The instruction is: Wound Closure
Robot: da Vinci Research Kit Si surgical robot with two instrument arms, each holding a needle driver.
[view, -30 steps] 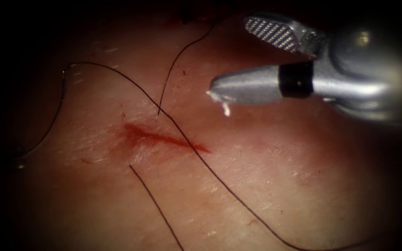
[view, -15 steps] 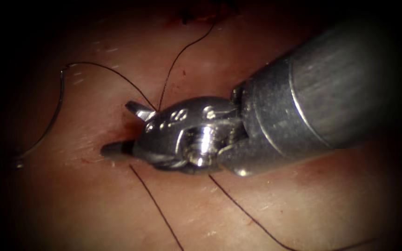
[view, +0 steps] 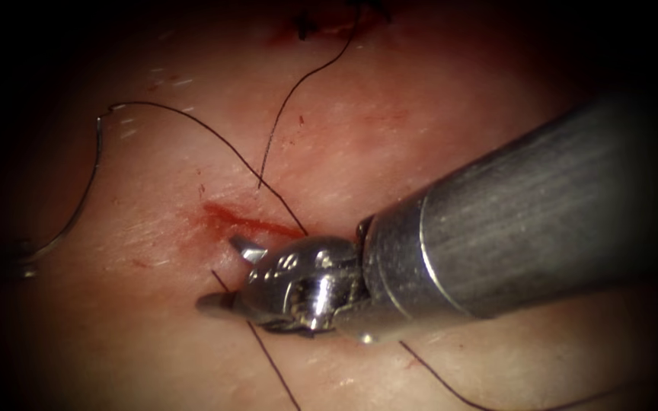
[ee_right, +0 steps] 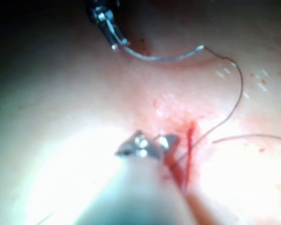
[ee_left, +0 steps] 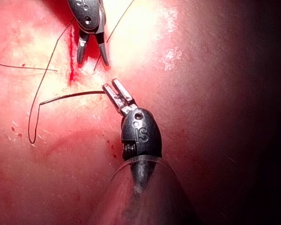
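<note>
Your needle (view: 85, 198) is held up off the tissue (view: 436, 137), well left of the cut (view: 249, 222) and outside it. Your left end effector (ee_left: 113, 90) is clamped on one end of its curve. Thread (view: 192, 122) runs from the needle's other end, arcs over the surface and passes the cut's right end. Your right end effector (view: 226, 278) holds nothing; its jaws stand apart just below the cut, astride a loose thread strand (view: 268, 365). Red fluid (view: 218, 217) stains the cut. Open tissue spreads right of the cut, above the shaft (view: 512, 221).
</note>
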